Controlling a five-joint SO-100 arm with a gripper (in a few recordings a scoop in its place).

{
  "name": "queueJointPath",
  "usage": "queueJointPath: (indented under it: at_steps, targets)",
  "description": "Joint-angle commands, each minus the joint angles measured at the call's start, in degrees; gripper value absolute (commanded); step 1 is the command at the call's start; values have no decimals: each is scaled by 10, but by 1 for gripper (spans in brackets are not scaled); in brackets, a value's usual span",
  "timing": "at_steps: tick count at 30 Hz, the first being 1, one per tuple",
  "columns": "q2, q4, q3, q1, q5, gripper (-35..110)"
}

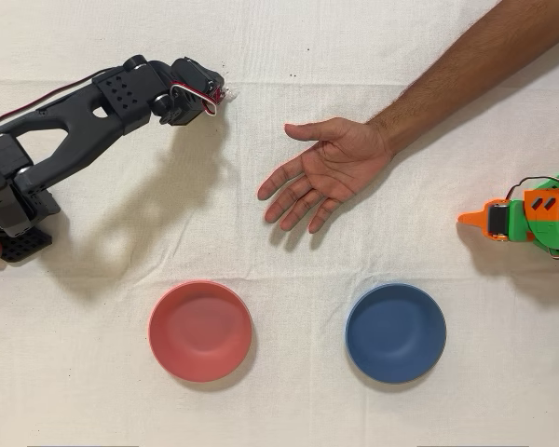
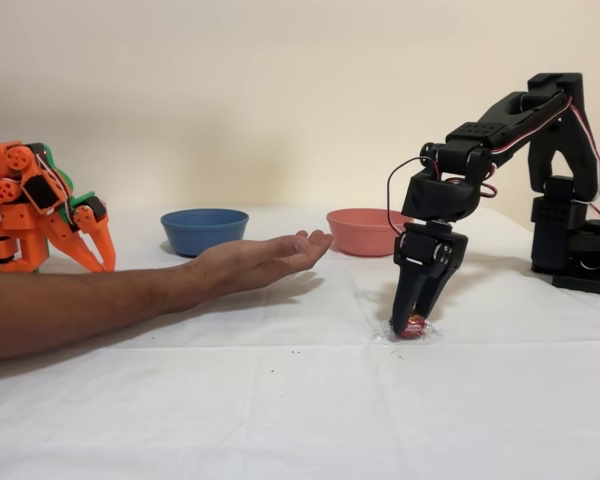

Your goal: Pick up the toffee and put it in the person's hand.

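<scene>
Sitting on the white cloth (image 2: pixel 280 420), the toffee (image 2: pixel 412 325) is down between the black gripper's (image 2: pixel 411 318) fingertips — red wrapper with a clear twisted end showing at the tips in the side view. In the overhead view only a speck of red and clear wrap (image 1: pixel 226 93) peeks out beside the gripper head (image 1: pixel 214 96). Jaws are narrowed around the sweet, seemingly touching it; whether the grip is firm I can't tell, and it isn't lifted yet.

Key relation: the person's hand (image 1: pixel 328 168) lies to the right of the toffee and a bit toward the bowls in the overhead view; in the side view it's to the left (image 2: pixel 265 260). Palm up, fingers spread, held just above the cloth, nothing in it. Near, but not touching.

My read — lift, swing across toward the palm, release over it. Path between is bare cloth, nothing in the way.

Red bowl (image 1: pixel 200 331) and blue bowl (image 1: pixel 395 332) sit well apart from that line. Orange arm (image 1: pixel 531 216) idle at the far edge, behind the forearm (image 1: pixel 466 65). Main risk: a small wrapped sweet slipping out of the jaws on the lift.
</scene>
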Motion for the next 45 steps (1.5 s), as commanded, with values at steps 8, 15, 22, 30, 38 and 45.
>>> queueJointPath:
  at_steps: [8, 15, 22, 30, 38, 45]
  targets:
    - [56, 10, -9, -5, -14, 10]
    - [101, 9, -8, 5, -22, 11]
    - [152, 11, -20, 31, -36, 11]
    - [219, 25, -11, 71, -40, 11]
    - [258, 5, -36, 125, -40, 11]
    - [226, -15, -110, 165, -38, 12]
